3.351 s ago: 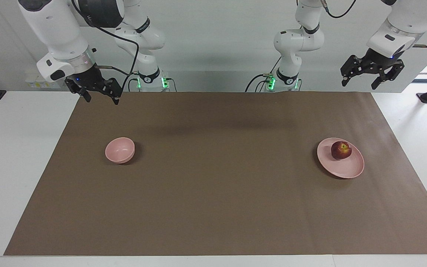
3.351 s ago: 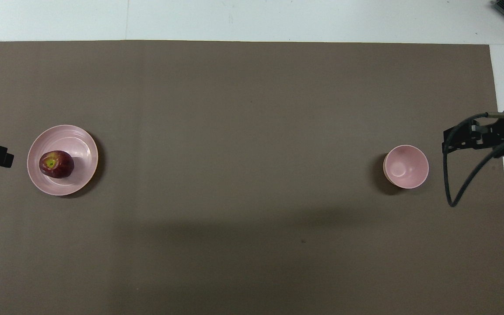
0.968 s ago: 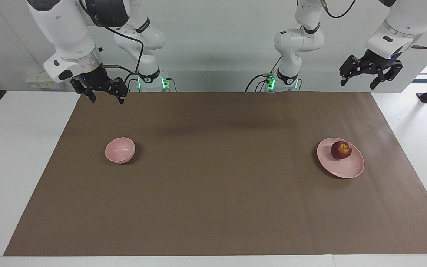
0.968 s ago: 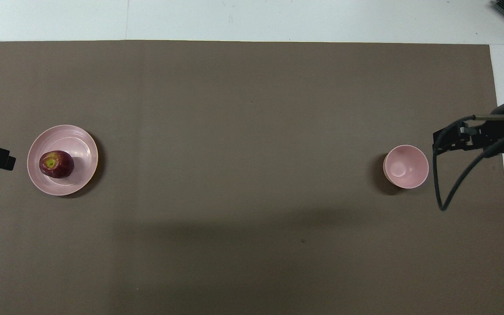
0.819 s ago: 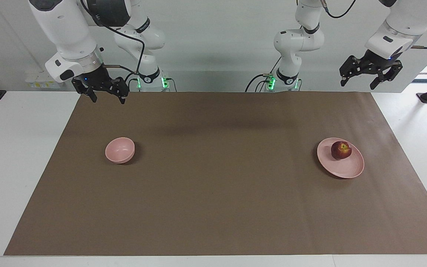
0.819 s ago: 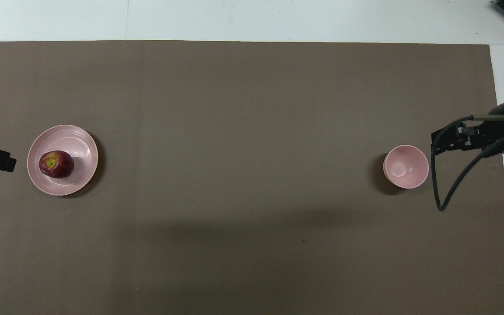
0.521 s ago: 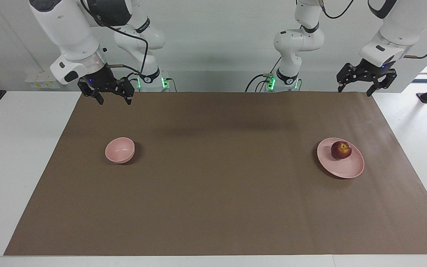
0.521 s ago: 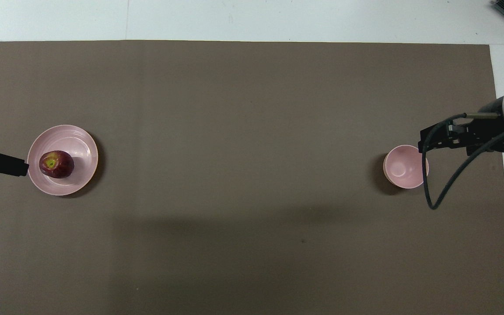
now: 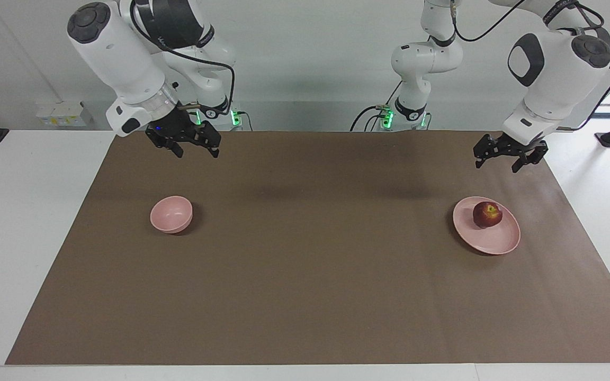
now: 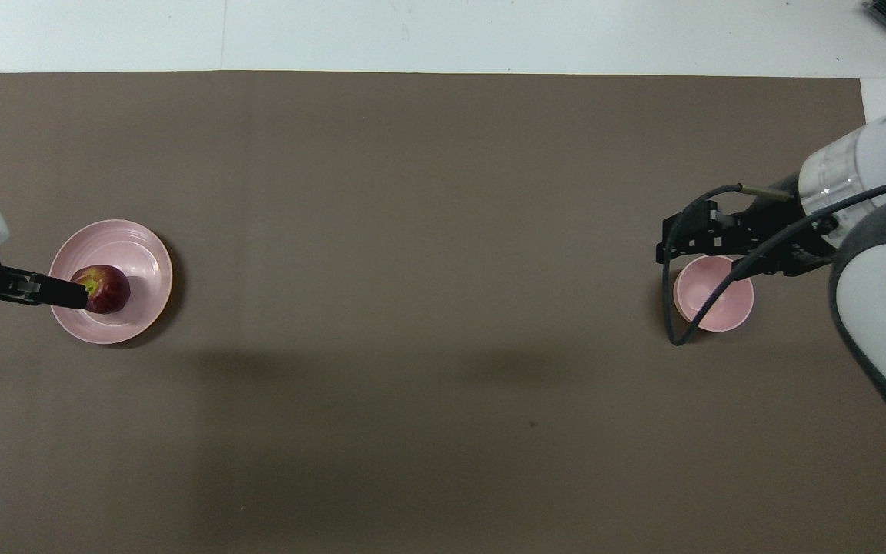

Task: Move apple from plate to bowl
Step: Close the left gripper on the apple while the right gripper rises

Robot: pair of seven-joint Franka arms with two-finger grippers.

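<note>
1. The apple was seen resting on the pink plate, on the part of it nearest the robots, yellowish stem patch turned upward.
2. The plate was placed on the brown mat toward the left arm's end of the table, well apart from the pink bowl, which was set toward the right arm's end.
3. The left gripper was held in the air above the mat — over the plate and apple as seen from above — with its fingers spread and nothing between them.
4. The right gripper was held raised over the mat near the bowl — fingers likewise spread, nothing gripped.
5. The bowl was found empty.
</note>
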